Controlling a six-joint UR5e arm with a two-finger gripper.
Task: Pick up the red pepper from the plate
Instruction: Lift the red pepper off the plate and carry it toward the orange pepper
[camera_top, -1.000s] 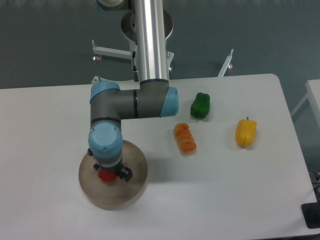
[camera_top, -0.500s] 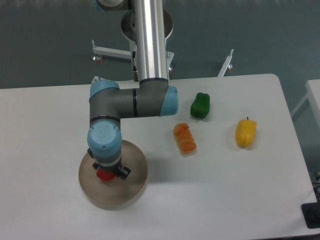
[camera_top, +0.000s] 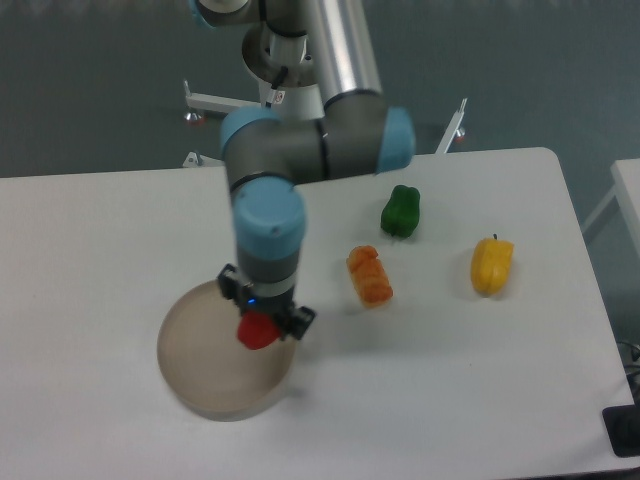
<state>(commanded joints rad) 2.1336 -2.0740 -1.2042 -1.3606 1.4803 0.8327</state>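
The red pepper (camera_top: 254, 333) is small and glossy and sits in my gripper (camera_top: 262, 325), which is shut on it. The wrist hangs over the right part of the round beige-grey plate (camera_top: 205, 365), and the pepper appears lifted off the plate's surface. The fingers are mostly hidden under the wrist; only dark tips show at either side of the pepper. The bare plate lies at the front left of the white table.
An orange ridged croissant (camera_top: 369, 276) lies right of the gripper. A green pepper (camera_top: 401, 211) is behind it and a yellow pepper (camera_top: 492, 264) farther right. The arm's upper links (camera_top: 320, 140) reach in from the table's back edge.
The gripper has moved right and up with the red pepper, from the plate's middle to its right edge. The arm has swung to the right.
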